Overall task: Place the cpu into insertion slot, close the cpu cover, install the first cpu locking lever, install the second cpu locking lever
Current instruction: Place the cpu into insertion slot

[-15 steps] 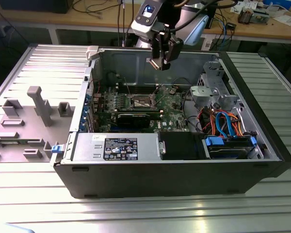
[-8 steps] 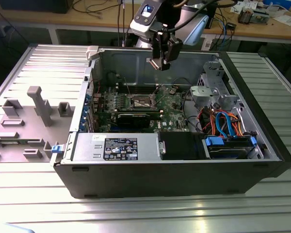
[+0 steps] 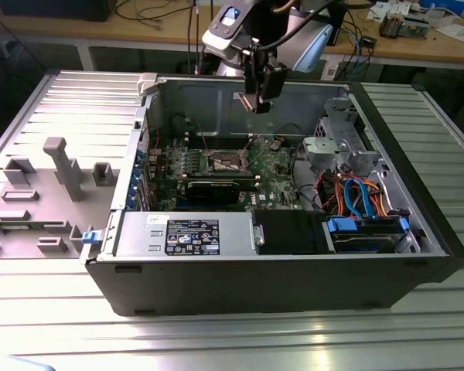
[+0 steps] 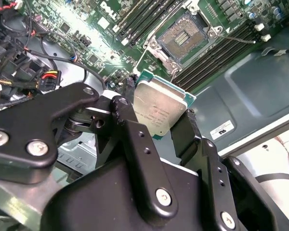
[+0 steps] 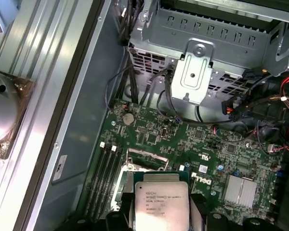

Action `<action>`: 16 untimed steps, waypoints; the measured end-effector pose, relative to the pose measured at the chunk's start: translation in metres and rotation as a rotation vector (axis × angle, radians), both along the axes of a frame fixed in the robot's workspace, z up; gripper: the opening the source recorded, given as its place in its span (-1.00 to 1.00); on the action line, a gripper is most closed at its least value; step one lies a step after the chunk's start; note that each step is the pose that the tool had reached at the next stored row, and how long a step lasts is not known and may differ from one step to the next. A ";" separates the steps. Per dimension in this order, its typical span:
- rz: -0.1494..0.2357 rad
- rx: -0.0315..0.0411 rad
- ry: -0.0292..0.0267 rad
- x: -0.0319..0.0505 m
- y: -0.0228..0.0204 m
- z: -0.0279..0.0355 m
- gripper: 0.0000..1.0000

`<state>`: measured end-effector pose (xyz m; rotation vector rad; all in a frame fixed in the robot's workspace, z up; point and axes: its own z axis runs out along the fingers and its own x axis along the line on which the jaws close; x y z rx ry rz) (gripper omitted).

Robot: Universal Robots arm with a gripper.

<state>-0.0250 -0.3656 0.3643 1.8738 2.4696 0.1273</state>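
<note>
Gripping the cpu (image 4: 160, 107) by two opp. edges, the gripper (image 4: 156, 118) has its black jaws set narrow, clamped on the chip; the silver metal top shows in both wrist views. Cpu hangs in air above the green board (image 4: 86, 29), clear of it, not seated. Insertion slot (image 4: 183, 37) lies beneath, uncovered, dark centre w/ pin field visible. Thin wire lever (image 4: 233, 38) runs out from one corner of the slot. Long black memory slots (image 4: 147, 19) flank the slot on both sides. Exterior view: gripper (image 3: 261, 91) sits high over the open PC case (image 3: 294, 270), approx. above the board's middle. Case rests on ribbed metal worktop (image 3: 216, 340). Grey fixture plate (image 3: 54, 178) lies beside the case, on the exterior view's left.
</note>
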 end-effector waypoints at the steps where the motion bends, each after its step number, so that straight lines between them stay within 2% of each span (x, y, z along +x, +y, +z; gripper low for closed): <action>1: -0.014 -0.0003 0.0000 0.0000 0.0000 -0.0002 0.09; 3: -0.042 -0.0004 0.0000 0.0000 0.0000 -0.0006 0.09; 7: -0.070 -0.0004 0.0001 0.0000 0.0000 -0.0008 0.09; 16: -0.071 -0.0004 0.0000 0.0000 0.0000 -0.0009 0.09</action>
